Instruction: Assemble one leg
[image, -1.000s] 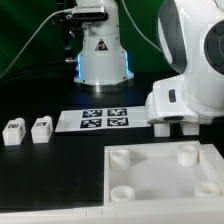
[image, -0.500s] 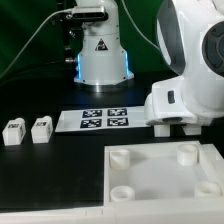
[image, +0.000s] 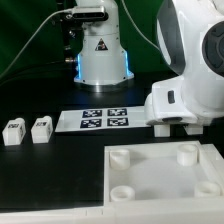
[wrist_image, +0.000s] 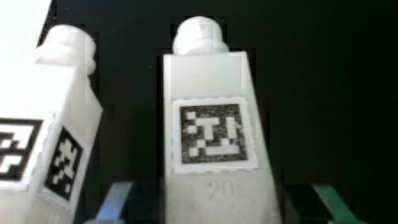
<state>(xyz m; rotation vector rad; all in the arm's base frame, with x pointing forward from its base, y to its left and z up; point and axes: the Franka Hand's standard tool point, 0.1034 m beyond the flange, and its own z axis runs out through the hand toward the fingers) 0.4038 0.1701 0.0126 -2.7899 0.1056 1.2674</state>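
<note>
While my claw (wrist_image: 222, 205) hangs closed at three o'clock in the exterior view, the leg (wrist_image: 217, 120) lies between its jaws, gripped, with a second leg (wrist_image: 54, 130) just beside it. I judge this the grasping step. Next, I lift the leg.

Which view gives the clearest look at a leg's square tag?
The wrist view: one leg fills much of the frame, tag facing the camera, a second leg beside it. The exterior view shows two tiny legs at its left, tags unreadable; whether they are the same legs, I cannot tell.
</note>
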